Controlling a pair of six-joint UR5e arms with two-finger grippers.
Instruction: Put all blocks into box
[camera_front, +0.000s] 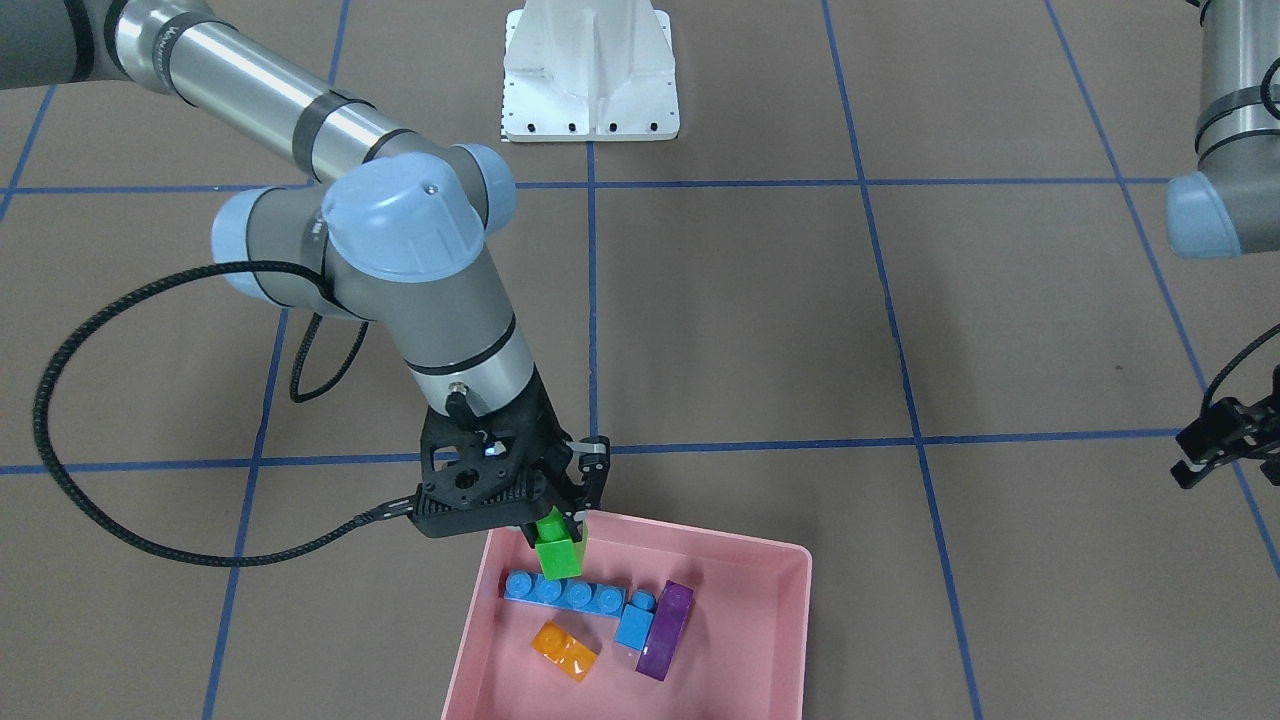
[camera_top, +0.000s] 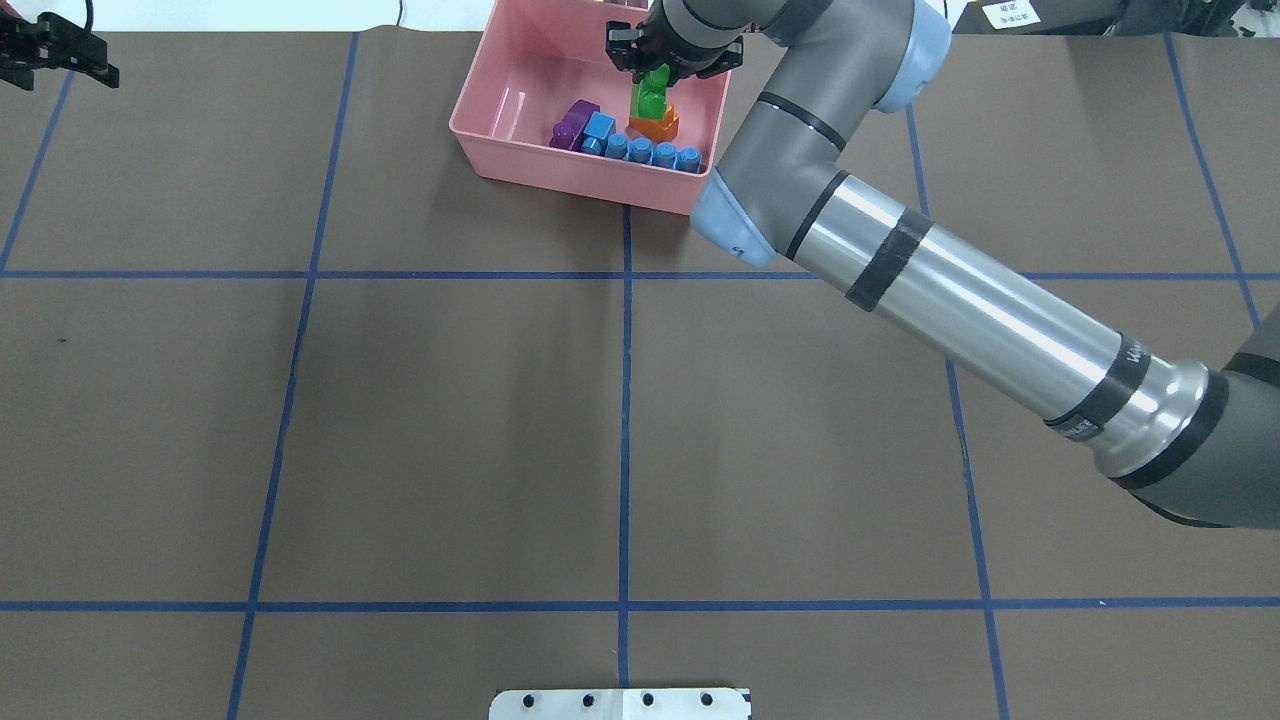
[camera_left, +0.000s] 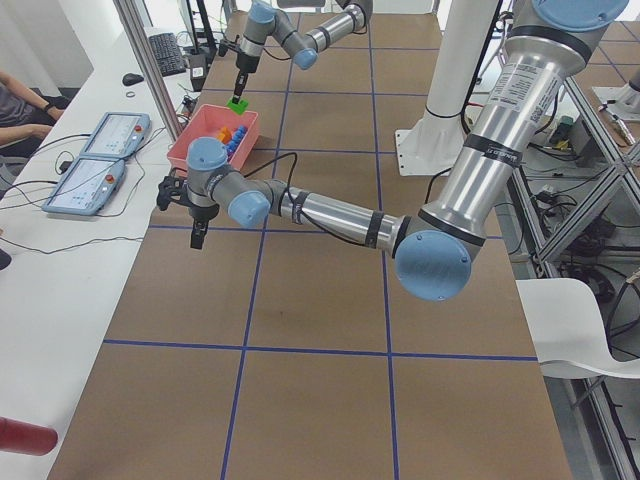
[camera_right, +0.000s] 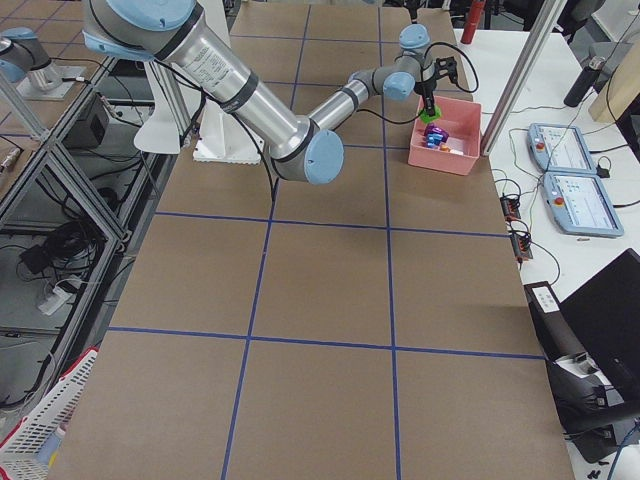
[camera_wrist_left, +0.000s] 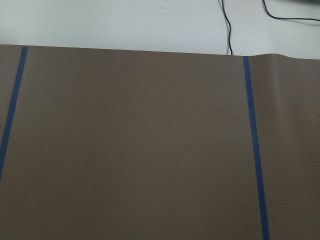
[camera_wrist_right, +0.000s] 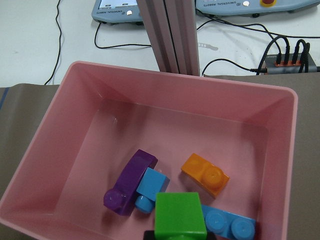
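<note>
Orange brick (camera_front: 565, 650), purple brick (camera_front: 665, 630), small blue cube (camera_front: 634, 620) and long blue bar (camera_front: 565, 592) lie in the pink tray (camera_front: 775, 560); right gripper (camera_front: 556, 527) clamps the green cube (camera_front: 557, 555) just above them, release pending.

the shallow square pink plastic tray (camera_front: 745, 640) holds four small studded toy bricks on its floor. a long blue four-stud bar (camera_front: 565, 593) lies near one wall. a small blue cube (camera_front: 634, 622) sits at its end, touching a purple brick (camera_front: 666, 632). an orange brick (camera_front: 565, 651) lies apart. a green cube (camera_front: 558, 555) hangs above the bar, pinched in the right gripper (camera_front: 556, 526).
</note>
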